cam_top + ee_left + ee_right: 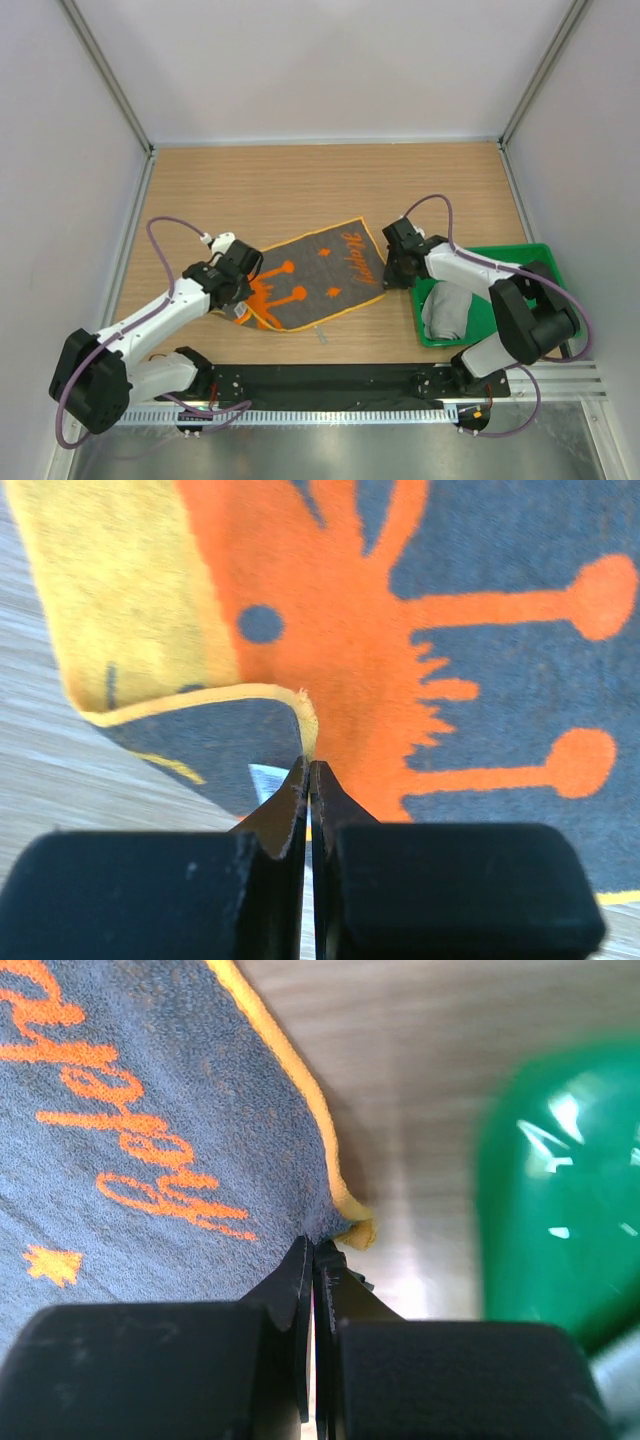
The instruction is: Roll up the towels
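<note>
The dark towel (pixel 320 280) lies spread on the worktop (pixel 300 190) between the arms. The left jaws pinch its turned-up left corner; the right jaws pinch its right corner, near the tray (pixel 540 250) with the grey towel (pixel 447 312).

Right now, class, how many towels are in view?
2. The dark grey towel with orange print lies spread on the table; the light grey towel sits bunched in the green tray. Another could hide beneath it.

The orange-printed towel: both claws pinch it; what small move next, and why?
Probably pull both pinched corners slightly apart to straighten the towel: the left gripper and right gripper are shut on the dark towel, not yet lying flat.
</note>
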You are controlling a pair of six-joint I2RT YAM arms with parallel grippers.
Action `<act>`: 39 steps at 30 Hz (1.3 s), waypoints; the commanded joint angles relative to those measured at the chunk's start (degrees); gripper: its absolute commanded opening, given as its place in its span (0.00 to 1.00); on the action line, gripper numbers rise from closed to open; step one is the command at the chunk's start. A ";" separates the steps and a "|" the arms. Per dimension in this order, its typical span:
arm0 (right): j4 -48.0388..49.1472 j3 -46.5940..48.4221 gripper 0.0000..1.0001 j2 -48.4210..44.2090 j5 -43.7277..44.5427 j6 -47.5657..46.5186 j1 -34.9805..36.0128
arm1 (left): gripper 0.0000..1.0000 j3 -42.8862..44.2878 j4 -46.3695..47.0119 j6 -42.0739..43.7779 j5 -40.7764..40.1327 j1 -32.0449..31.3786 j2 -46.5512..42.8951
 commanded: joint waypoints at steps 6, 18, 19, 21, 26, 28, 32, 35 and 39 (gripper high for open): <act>-7.62 -0.43 0.01 -9.69 4.31 0.81 -0.76 | 0.00 5.37 -4.17 1.27 -6.66 -0.23 -3.40; -8.85 -1.92 0.01 -13.30 -4.99 1.34 -0.32 | 0.00 9.25 -13.58 -2.86 -6.84 -0.23 -11.48; -8.85 -2.36 0.01 -13.39 -5.18 1.43 -0.15 | 0.00 8.90 -14.71 -3.90 -6.66 -0.23 -12.45; -8.77 -2.71 0.01 -13.74 -5.35 1.51 -0.14 | 0.00 8.02 -15.51 -5.40 -6.57 -0.23 -15.35; -8.24 -2.98 0.01 -13.57 -6.94 1.52 0.29 | 0.00 5.56 -15.52 -9.09 -5.78 -0.32 -18.96; -7.89 -2.80 0.01 -13.57 -7.55 1.60 0.47 | 0.00 4.42 -15.16 -9.89 -5.43 -0.32 -18.96; -8.23 -2.10 0.01 -13.22 -7.73 1.60 1.00 | 0.00 3.10 -15.43 -12.17 -4.03 -0.32 -18.26; -8.94 -0.44 0.01 -11.99 -7.64 0.90 1.26 | 0.00 2.48 -15.69 -13.58 -4.02 -0.32 -18.35; -9.73 2.55 0.01 -10.15 -6.85 -0.15 1.26 | 0.00 3.00 -16.48 -13.76 -4.46 -0.32 -18.17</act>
